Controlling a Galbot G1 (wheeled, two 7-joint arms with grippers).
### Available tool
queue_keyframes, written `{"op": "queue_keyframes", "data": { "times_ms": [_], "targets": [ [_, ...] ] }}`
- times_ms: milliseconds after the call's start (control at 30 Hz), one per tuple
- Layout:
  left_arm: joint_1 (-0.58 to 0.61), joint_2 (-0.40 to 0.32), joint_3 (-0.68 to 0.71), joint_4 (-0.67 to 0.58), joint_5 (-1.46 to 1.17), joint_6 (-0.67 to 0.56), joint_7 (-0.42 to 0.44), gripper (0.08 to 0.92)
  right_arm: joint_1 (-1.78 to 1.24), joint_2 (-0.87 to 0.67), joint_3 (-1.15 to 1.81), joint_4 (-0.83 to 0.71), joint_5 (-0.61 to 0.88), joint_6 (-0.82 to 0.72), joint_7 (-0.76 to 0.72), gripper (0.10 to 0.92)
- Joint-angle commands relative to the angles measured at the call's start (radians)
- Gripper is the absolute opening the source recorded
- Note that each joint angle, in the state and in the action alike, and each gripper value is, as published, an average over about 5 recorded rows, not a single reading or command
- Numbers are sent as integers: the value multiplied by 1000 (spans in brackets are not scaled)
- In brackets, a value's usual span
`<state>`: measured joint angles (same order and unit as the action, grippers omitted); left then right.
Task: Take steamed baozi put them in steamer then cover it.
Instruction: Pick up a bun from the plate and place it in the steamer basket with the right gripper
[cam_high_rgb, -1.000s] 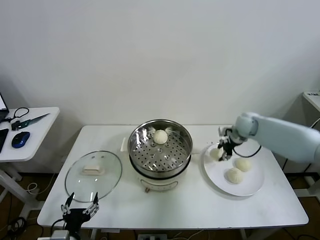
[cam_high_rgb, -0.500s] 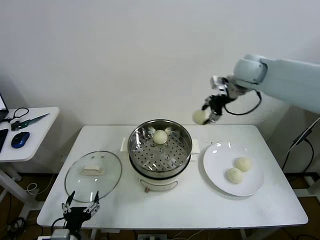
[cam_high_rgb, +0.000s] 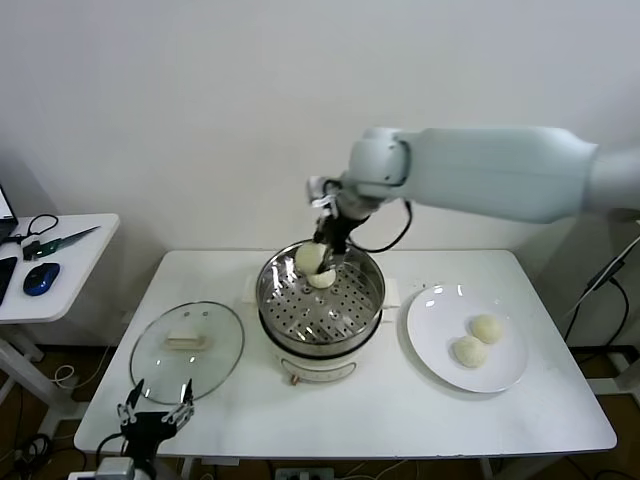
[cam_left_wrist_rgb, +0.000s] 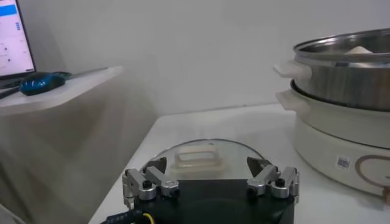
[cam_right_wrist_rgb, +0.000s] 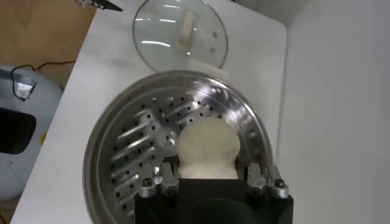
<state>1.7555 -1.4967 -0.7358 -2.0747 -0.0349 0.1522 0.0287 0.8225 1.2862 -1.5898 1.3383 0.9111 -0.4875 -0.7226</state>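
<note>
right claw (cam_high_rgb: 322, 251) holds baozi (cam_high_rgb: 308, 257) over steamer (cam_high_rgb: 320, 340)

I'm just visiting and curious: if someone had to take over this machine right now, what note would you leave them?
Right gripper: shut on a bun, held over the back of the steamer.
Left gripper: open, parked at the table's front edge near the lid.
Done: one bun already lies on the steamer tray.
Left: release the held bun, move the two buns from the plate, then set the lid on the steamer.
</note>
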Motion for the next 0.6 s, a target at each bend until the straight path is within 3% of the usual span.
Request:
{"op": "queue_keyframes", "data": {
  "times_ms": [33,600],
  "targets": [
    [3,-1,-2,-1,-1,-1,0,823,-179,133,13,-120,-31,-57,88,622],
    [3,-7,-1,2,-1,0,-1,823,-257,162,31,-209,-77,-58,107,623]
  ]
}}
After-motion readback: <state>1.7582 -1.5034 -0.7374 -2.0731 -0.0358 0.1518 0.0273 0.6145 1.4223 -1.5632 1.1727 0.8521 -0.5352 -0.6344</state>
